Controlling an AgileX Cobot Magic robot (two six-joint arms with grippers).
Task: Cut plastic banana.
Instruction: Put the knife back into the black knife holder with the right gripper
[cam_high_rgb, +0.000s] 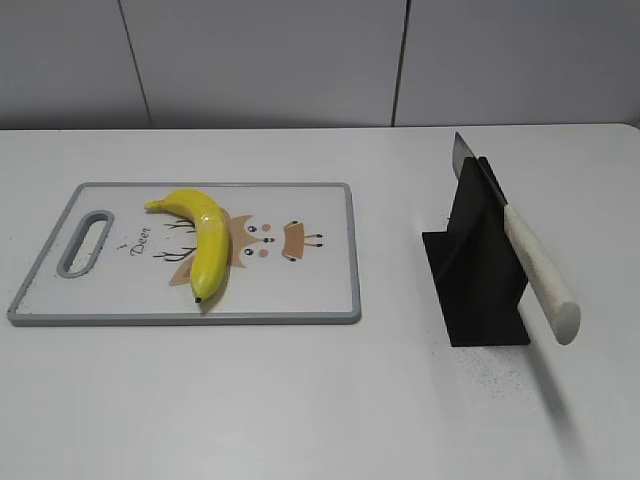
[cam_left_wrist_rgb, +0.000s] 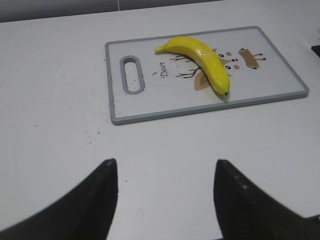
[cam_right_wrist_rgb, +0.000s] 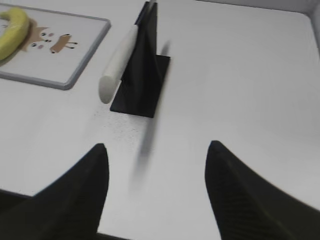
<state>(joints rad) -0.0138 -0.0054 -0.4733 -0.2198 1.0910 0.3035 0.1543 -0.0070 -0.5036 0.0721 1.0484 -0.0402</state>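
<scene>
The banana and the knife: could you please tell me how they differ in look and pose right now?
The banana is glossy yellow and curved; the knife is straight, with a cream handle and a grey blade. The banana lies flat on the cutting board; the knife leans tilted in a black stand, handle jutting out over the table. The banana sits to the left, the knife to the right. Neither is touched by a gripper.
</scene>
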